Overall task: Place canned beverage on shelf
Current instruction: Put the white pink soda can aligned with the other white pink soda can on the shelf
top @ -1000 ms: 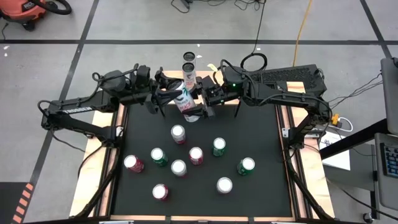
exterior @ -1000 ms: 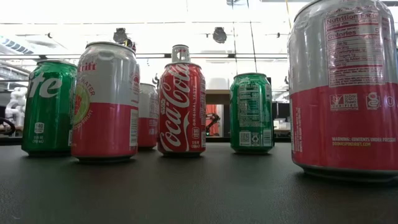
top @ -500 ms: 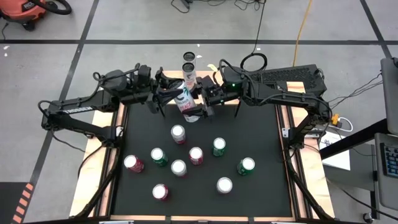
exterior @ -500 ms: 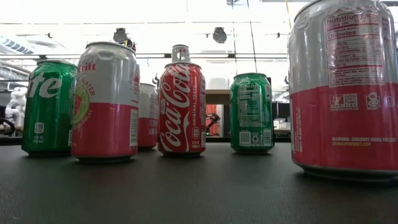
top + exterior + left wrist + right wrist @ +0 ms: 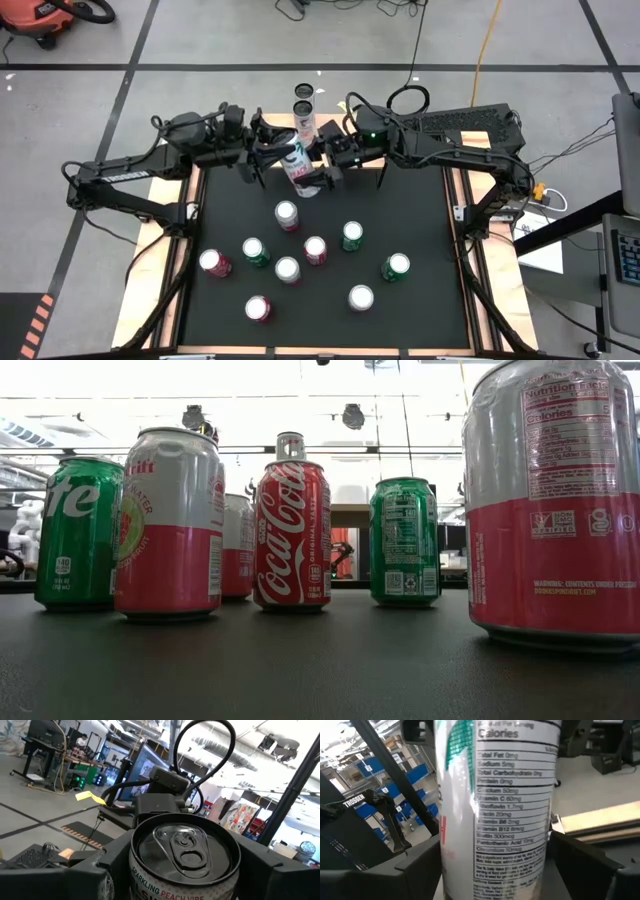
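Can [image 5: 296, 160]: white body, teal and red print, "SPARKLING PEACH" lettering readable in my left wrist view [image 5: 182, 862]; nutrition panel faces my right wrist view [image 5: 507, 805]. Black top, tab unopened. It is tilted, raised above the far edge of the black surface [image 5: 420, 250], between my two hands.

Left hand [image 5: 268, 158]: fingers narrow, one dark finger [image 5: 75, 875] on each side of the can just below its rim. Holding the can.

Right hand [image 5: 325, 165]: fingers on both flanks of the can body, pad [image 5: 415, 865] against the label. Also closed on the can.

Shelf [image 5: 322, 152]: mostly hidden under both hands; only parts of its light wood top and thin black legs show at the far edge.

Two more cans [image 5: 303, 108] stand in line just beyond the held one, at the far edge.

Nine cans stand upright on the surface nearer the front, red, green and white-pink [image 5: 287, 214], well apart from my hands. Low view: red cola can [image 5: 292, 532] centre, green cans either side.
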You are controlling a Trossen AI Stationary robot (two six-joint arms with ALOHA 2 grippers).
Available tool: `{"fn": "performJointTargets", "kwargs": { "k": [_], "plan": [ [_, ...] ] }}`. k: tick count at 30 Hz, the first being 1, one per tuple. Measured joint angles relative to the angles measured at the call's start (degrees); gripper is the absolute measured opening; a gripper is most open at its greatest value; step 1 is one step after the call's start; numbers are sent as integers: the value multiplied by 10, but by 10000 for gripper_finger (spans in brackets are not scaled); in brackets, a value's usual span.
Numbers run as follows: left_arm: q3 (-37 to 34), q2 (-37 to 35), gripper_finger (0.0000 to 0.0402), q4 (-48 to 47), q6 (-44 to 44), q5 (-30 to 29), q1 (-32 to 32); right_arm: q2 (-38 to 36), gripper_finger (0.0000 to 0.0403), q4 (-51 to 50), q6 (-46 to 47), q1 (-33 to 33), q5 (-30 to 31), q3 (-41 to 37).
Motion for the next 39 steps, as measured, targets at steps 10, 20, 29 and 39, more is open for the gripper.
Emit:
{"fn": "performJointTargets", "kwargs": {
  "k": [10, 20, 29, 39],
  "plan": [
    [0, 0, 249, -20, 55, 0, 4, -11, 357, -98, -6, -15, -4, 0],
    [0, 4, 249, -45, 113, 2, 39, -52, 357, -211, -62, -53, -16, 0],
    [0, 38, 249, -47, 176, 69, 106, -116, 357, -310, -106, -94, -13, 0],
    [0, 95, 249, -49, 237, 204, 190, -124, 357, -412, -69, -62, -3, 0]
  ]
}}
